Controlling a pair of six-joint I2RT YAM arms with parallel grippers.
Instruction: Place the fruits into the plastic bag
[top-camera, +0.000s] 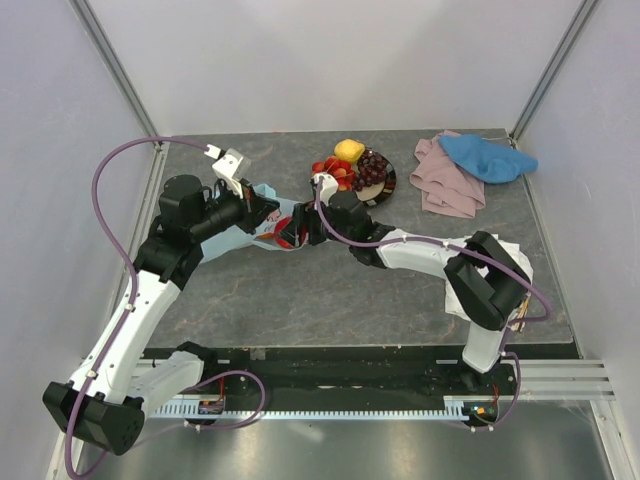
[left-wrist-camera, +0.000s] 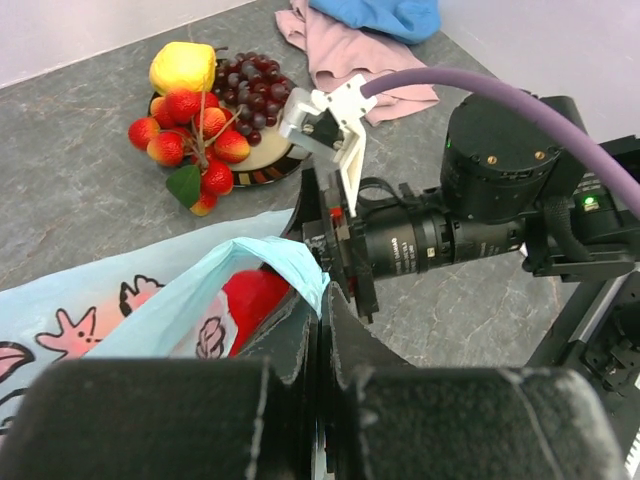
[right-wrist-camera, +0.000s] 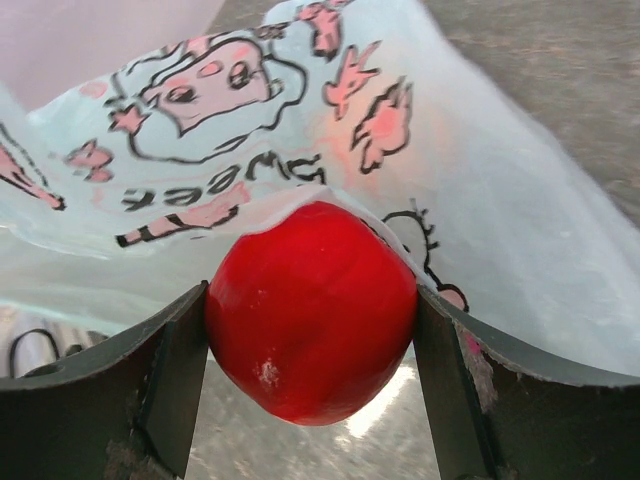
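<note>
- Apple (right-wrist-camera: 312, 310): red, clamped between the two fingers of your right pincer (top-camera: 297, 233) at the mouth of the bag (right-wrist-camera: 500, 180). The printed film rises behind it.
- Bag: light blue, lying on the table (top-camera: 400, 300) at nine o'clock from its centre. Your left pincer (left-wrist-camera: 320, 312) is pressed together on the rim, holding that edge raised.
- Other fruit: lemon (top-camera: 349, 150), grapes (top-camera: 374, 168) and strawberries (top-camera: 335, 170) sit together on the plate (top-camera: 388, 186), at two o'clock from the bag.
- Cloths: the blue cloth (top-camera: 487, 158) lies on the pink cloth (top-camera: 445, 190), at three o'clock from the plate.
</note>
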